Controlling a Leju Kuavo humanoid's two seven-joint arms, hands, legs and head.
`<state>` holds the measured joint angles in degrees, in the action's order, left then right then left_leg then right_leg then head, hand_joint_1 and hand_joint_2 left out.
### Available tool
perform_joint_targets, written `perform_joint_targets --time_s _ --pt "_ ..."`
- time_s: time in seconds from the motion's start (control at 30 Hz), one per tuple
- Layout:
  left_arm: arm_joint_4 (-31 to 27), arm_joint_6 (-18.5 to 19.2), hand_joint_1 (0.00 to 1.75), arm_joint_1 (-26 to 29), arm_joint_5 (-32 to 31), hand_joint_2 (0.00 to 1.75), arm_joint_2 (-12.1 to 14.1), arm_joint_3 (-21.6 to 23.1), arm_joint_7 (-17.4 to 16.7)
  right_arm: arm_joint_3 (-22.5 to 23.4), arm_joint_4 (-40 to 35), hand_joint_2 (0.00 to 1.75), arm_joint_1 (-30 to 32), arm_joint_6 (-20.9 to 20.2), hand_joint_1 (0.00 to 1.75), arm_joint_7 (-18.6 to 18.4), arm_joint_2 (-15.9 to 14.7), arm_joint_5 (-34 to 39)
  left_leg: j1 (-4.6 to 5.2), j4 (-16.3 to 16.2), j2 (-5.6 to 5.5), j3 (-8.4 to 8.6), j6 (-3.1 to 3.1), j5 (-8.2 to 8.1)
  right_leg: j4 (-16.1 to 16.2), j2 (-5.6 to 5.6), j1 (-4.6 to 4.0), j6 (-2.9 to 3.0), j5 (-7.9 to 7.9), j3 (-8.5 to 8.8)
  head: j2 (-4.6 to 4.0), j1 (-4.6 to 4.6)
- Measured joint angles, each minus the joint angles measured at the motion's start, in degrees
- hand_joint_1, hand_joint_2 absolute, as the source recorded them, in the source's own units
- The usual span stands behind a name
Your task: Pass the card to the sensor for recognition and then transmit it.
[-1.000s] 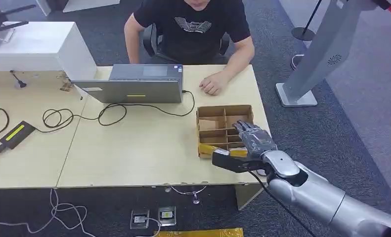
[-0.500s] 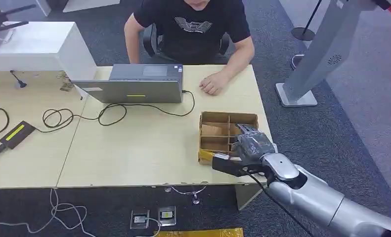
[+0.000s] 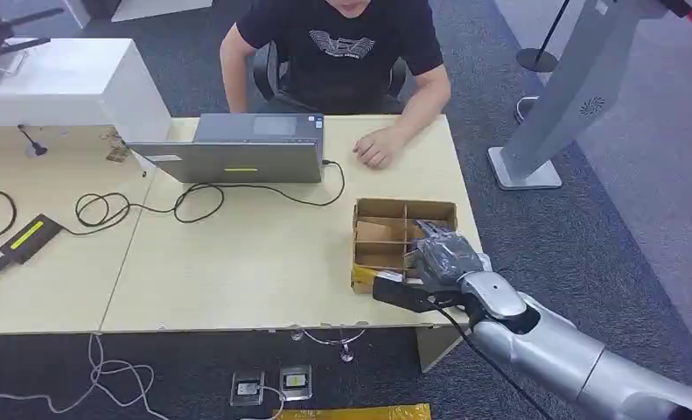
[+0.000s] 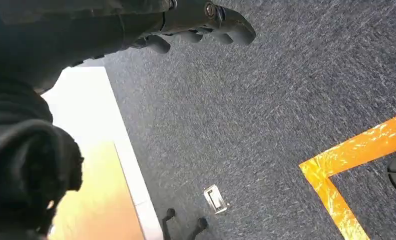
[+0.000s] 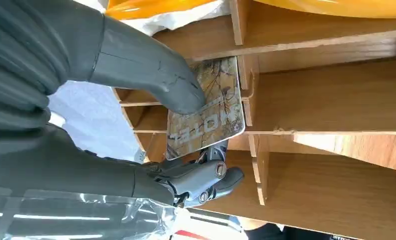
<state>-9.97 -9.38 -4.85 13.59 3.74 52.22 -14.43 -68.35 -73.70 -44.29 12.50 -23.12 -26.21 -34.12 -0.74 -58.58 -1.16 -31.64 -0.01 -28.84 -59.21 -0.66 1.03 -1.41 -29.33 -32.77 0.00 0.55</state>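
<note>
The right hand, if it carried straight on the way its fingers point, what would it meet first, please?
Most likely the wooden dividers of the cardboard box: the right hand pinches the card inside a compartment, fingers aimed toward a partition just ahead. Depth is unclear.

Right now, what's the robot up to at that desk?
The right hand is down in the divided cardboard box at the desk's right end, with the card pinched between its thumb and fingers, still among the box's partitions. The left hand hangs by the carpet, holding nothing. A person sits behind a laptop across the desk.
</note>
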Motion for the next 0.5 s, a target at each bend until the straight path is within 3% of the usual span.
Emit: perform_joint_targets --time_s 0.1,0.23,0.37,0.5 --pt "0.00 0.09 0.00 -0.03 -0.26 0.00 0.00 0.33 0.02 0.00 0.28 1.75 0.00 1.23 1.75 0.11 0.22 -0.99 0.00 0.00 0.00 0.00 0.00 0.00 0.00 0.00 0.00 0.00 0.00 0.00 0.00 -0.02" --pt "0.00 -0.31 0.00 -0.02 0.90 0.00 0.00 0.39 0.00 0.33 0.24 1.75 -0.37 6.30 1.75 -0.81 0.39 -6.50 0.00 0.00 0.00 0.00 0.00 0.00 0.00 0.00 0.00 0.00 0.00 0.00 0.02 0.00" --pt "0.00 -1.03 0.00 0.00 2.80 0.00 0.00 0.42 0.00 3.13 -1.86 1.75 -1.20 10.25 1.75 -2.36 0.39 -13.60 0.00 0.00 0.01 0.03 0.00 0.01 -0.01 -0.02 0.00 0.00 0.01 0.00 0.00 0.00" --pt "0.00 -1.40 0.00 0.00 3.69 0.00 0.00 0.42 0.00 6.14 -4.44 1.75 -1.79 11.32 1.75 -2.71 0.39 -16.39 0.00 0.00 0.00 0.03 0.00 0.01 0.00 0.00 0.00 0.00 0.00 0.01 0.02 0.00"
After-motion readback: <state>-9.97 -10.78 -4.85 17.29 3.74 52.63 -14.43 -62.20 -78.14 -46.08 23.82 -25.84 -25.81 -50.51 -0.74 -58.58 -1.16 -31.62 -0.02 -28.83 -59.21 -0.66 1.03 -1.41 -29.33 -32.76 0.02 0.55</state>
